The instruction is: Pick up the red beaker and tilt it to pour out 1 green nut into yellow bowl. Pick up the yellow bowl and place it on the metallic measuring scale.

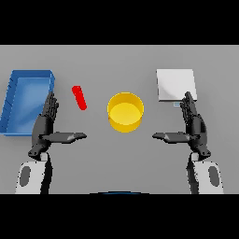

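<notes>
With both the left hand (45,122) and right hand (193,122) flat, fingers straight and holding nothing, we should reach the left one up to the red beaker (79,97) left of centre, gripping it mid-body so only 1 nut tips into the yellow bowl (125,112) at centre, the metallic scale (175,85) waiting upper right.

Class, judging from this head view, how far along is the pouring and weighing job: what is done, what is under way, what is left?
Nothing looks done. The red beaker lies on the table, unheld; the yellow bowl looks empty and sits left of the metallic scale, not on it. Nothing is in hand: the left hand and right hand are open, touching nothing. Left: grasp the beaker, pour one nut, move the bowl onto the scale.
</notes>
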You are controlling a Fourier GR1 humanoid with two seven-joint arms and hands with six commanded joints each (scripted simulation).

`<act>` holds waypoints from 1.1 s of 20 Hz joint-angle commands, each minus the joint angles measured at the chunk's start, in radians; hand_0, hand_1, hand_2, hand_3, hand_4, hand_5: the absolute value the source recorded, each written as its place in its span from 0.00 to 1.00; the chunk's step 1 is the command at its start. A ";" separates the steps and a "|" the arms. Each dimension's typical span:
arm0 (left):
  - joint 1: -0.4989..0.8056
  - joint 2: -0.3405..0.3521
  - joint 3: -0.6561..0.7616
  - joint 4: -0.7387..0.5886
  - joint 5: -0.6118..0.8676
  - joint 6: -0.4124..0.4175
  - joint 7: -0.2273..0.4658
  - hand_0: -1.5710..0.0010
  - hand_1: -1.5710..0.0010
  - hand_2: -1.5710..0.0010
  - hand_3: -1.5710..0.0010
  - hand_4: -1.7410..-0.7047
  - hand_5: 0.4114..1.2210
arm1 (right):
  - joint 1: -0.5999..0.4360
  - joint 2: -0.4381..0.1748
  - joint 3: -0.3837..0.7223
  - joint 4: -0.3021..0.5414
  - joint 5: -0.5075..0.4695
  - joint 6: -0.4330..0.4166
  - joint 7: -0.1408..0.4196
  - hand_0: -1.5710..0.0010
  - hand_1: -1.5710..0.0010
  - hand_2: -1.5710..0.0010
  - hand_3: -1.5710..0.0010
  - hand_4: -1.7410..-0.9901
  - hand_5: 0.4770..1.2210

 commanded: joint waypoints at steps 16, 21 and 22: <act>0.046 0.047 -0.131 -0.107 -0.164 -0.006 0.074 1.00 1.00 1.00 1.00 0.47 0.33 | 0.126 -0.066 0.141 -0.156 0.249 -0.034 -0.094 1.00 1.00 1.00 1.00 0.65 0.28; -0.081 0.047 -0.086 0.051 -0.135 -0.023 0.063 1.00 1.00 1.00 1.00 0.36 0.40 | 0.123 -0.052 0.130 -0.148 0.218 -0.028 -0.107 1.00 1.00 1.00 1.00 0.59 0.27; -0.110 0.040 -0.088 0.081 -0.149 -0.013 0.061 1.00 1.00 1.00 1.00 0.35 0.40 | 0.127 -0.054 0.131 -0.156 0.214 -0.024 -0.113 1.00 1.00 1.00 1.00 0.58 0.27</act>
